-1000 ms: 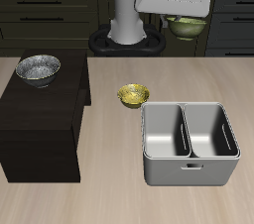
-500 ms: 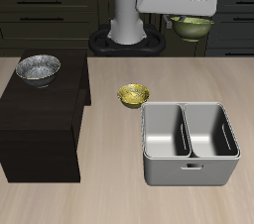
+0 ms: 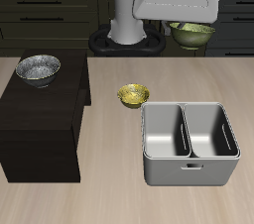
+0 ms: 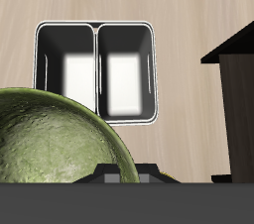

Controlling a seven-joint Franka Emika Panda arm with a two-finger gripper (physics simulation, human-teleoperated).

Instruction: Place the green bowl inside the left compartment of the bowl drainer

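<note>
Since a second ago the gripper (image 3: 189, 32) and the green bowl (image 3: 191, 35) it carries have come forward, toward the drainer's side of the table, staying high above the table's back edge — nothing else has shifted. Fingers are mostly hidden behind the white hand body in the exterior view, but the bowl hangs right under the hand, well off the table, so the pincer is closed on it, at the rim as far as can be seen. In the wrist view the green bowl (image 4: 50, 144) fills much of the frame, mottled olive inside, tight up against the dark gripper body.

Bowl drainer (image 3: 190, 165) sits on the table near the front edge, grey metal, handle slot facing front, two square wells side by side. Left compartment (image 3: 168, 132) and the other well both show bare metal floors; in the wrist view the drainer (image 4: 96, 25) lies below the gripper, some way off from the bowl, not directly under it.

Yellow bowl (image 3: 134, 95) rests on the table just behind the drainer's back corner, apart from it. Silver-grey patterned bowl (image 3: 38, 68) stands on top of the dark cabinet (image 3: 40, 129) — cabinet edge also visible in the wrist view.
</note>
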